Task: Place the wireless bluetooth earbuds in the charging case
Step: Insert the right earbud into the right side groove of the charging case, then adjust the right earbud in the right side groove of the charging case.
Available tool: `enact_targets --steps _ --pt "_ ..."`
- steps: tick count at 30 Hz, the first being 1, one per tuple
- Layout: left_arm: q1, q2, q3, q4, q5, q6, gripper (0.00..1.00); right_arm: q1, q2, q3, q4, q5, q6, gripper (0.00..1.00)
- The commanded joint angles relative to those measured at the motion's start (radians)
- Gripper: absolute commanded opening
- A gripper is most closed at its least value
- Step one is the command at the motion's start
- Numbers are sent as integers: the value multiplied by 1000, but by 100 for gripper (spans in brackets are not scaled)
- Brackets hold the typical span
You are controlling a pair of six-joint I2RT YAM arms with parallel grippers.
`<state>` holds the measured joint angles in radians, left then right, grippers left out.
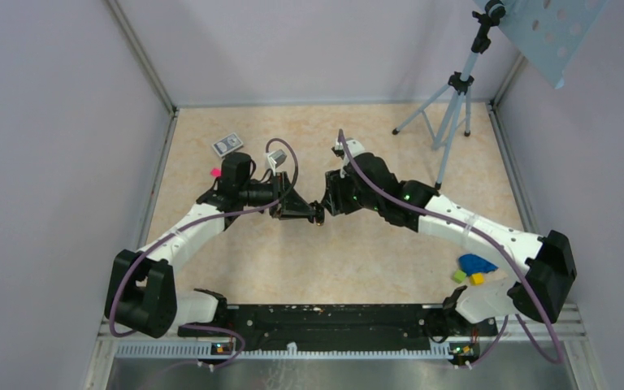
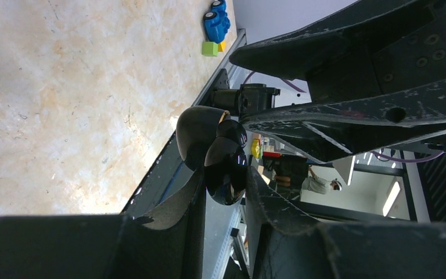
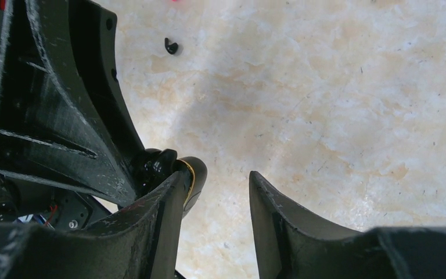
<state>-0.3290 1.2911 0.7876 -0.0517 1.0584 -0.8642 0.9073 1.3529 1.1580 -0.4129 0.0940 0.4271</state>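
Though the black charging case is clamped, lid ajar, by the left gripper above the middle of the table, its contents cannot be told. Beside it the right gripper is held parted and empty. One dark earbud is seen lying on the tabletop.

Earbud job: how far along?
Done: cannot tell; the inside of the black case is hidden. In hand: left gripper shut on the case, right gripper open beside it. To do: a small black piece, likely an earbud, lies on the table.
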Motion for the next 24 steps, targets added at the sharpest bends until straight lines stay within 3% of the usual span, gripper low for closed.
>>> enact_targets --steps 1,24 --pt "-1 -26 11 56 20 7 0 10 -8 72 49 21 -4 45" --pt "0 -29 12 56 20 4 0 14 91 133 35 7 -11 47"
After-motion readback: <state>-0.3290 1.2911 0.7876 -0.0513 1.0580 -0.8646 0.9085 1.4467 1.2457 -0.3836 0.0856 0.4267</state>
